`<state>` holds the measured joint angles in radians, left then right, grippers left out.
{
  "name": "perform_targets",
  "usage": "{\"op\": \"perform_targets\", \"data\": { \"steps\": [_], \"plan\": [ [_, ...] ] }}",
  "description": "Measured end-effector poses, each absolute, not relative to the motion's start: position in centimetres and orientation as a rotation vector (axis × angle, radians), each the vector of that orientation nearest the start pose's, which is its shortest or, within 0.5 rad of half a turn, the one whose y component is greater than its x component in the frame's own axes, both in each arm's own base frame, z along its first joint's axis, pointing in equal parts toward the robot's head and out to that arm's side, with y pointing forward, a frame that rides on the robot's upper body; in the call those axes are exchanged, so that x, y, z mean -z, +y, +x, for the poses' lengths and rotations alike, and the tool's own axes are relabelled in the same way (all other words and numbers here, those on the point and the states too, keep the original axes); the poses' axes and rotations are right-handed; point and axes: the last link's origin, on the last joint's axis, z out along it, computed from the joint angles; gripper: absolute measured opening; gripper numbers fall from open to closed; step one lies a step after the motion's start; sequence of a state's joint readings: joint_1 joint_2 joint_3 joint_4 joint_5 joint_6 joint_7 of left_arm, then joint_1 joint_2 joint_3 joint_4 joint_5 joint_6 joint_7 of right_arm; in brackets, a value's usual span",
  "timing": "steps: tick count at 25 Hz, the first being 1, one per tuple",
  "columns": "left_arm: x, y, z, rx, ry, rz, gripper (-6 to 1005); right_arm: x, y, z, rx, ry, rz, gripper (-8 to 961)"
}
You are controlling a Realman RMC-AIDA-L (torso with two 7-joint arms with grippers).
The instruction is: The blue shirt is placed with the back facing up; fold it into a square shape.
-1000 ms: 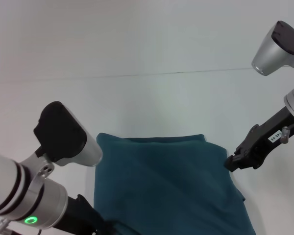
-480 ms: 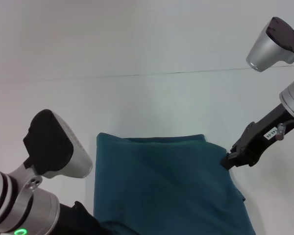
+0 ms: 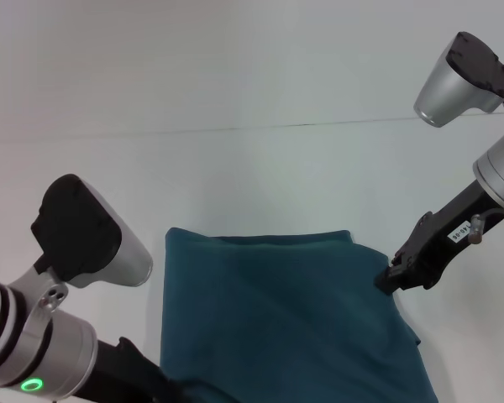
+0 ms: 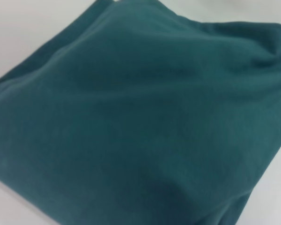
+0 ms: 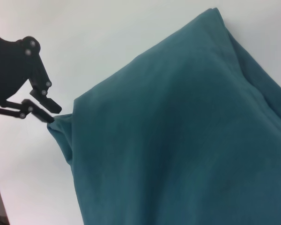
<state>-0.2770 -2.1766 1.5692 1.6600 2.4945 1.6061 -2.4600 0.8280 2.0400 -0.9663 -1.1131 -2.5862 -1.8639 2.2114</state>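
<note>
**Left arm pulls back while the right hand hovers over the shirt's right edge**

Since a second ago my left arm has swung back toward the near left of the head view, and its dark wrist housing now sits clear of the cloth's far left corner. My right arm has crept a little inward.

I see the blue shirt [image 3: 281,323] lying folded on the white bench [image 3: 235,176], a rough rectangle with its plain side up, directly in front of the body. Its far edge runs straight, and a small peak of cloth rises at the far right corner. The near edge runs out of the head view.

My right hand [image 3: 386,281] is above the shirt's right edge. In the right wrist view the two dark fingers [image 5: 49,112] are nearly together with nothing between their tips, and a loose point of cloth lies on the bench below them.

My left hand [image 3: 172,393] is low at the near left edge of the shirt, mostly hidden under its own arm. It is nearly shut. The left wrist view shows only smooth teal cloth filling the picture, with slivers of bench at the corners.
</note>
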Motion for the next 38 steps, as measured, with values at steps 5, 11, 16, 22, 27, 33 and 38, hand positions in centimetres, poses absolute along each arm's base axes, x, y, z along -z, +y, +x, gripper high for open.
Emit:
{"op": "perform_targets", "data": {
  "steps": [5,11,16,22,27,33,38],
  "plan": [
    [3.3,27.1,-17.5,-0.42,-0.816,-2.802,161,-4.1,36.9,17.1,0.435,0.892,-2.895,-1],
    [3.7,27.4,-17.2,-0.414,-0.797,-2.805,290,-4.1,36.9,17.1,0.435,0.89,-2.895,-1],
    [4.5,27.3,-16.5,-0.432,-0.75,-2.836,376,-4.1,36.8,17.1,0.437,0.893,-2.897,0],
    [4.8,27.4,-16.2,-0.432,-0.742,-2.837,375,-4.0,36.7,17.2,0.44,0.897,-2.901,0],
    [5.6,27.9,-16.4,-0.476,-0.76,-2.827,374,-3.9,36.7,17.2,0.439,0.895,-2.902,0],
    [6.7,28.0,-16.5,-0.526,-0.737,-2.832,372,-3.8,36.7,17.1,0.454,0.885,-2.906,0],
    [6.6,27.9,-16.0,-0.514,-0.738,-2.833,268,-3.8,36.8,17.0,0.451,0.877,-2.903,0]
  ]
}}
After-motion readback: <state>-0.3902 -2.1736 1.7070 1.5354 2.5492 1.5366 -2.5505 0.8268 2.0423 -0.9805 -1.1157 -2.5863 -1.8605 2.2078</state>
